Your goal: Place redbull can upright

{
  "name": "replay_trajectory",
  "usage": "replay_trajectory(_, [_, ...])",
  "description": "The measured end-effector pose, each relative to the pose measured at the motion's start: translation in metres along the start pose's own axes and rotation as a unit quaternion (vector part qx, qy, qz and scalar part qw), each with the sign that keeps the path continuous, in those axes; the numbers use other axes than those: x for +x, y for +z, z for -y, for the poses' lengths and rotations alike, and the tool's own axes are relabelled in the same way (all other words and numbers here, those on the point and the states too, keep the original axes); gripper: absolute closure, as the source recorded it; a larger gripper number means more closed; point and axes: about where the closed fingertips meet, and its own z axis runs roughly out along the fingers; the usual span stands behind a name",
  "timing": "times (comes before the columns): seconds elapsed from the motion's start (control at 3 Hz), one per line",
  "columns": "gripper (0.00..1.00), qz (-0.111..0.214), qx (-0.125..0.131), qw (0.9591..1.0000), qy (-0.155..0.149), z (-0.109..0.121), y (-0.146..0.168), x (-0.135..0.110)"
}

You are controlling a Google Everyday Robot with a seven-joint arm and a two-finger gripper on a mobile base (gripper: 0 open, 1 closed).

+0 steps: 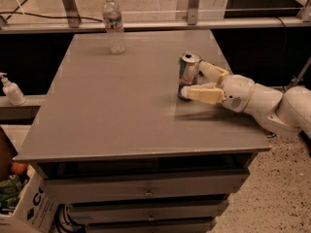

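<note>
The redbull can (188, 72), silver and blue with a silver pull-tab top, stands upright on the grey table (121, 106), right of centre. My gripper (195, 80) reaches in from the right at the can's right side. It is open, with one cream finger (212, 72) behind the can and the other low in front of it, near its base. The can stands on the table on its own.
A clear plastic water bottle (113, 24) stands upright at the table's far edge, left of centre. My white arm (272, 103) crosses the table's right edge. A railing runs behind the table. Drawers sit under the tabletop, and a soap dispenser (10, 89) is at the left.
</note>
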Motion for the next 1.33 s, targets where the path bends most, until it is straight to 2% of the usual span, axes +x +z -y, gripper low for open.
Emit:
replay_trajectory(0.67, [0.0, -0.018, 0.01, 0.9997, -0.015, 0.005, -0.029, -0.011])
replay_trajectory(1.0, [0.0, -0.044, 0.004, 0.9985, -0.033, 0.009, -0.041, -0.024])
replay_trajectory(1.33, [0.0, -0.081, -0.005, 0.9955, -0.049, 0.009, -0.06, -0.033])
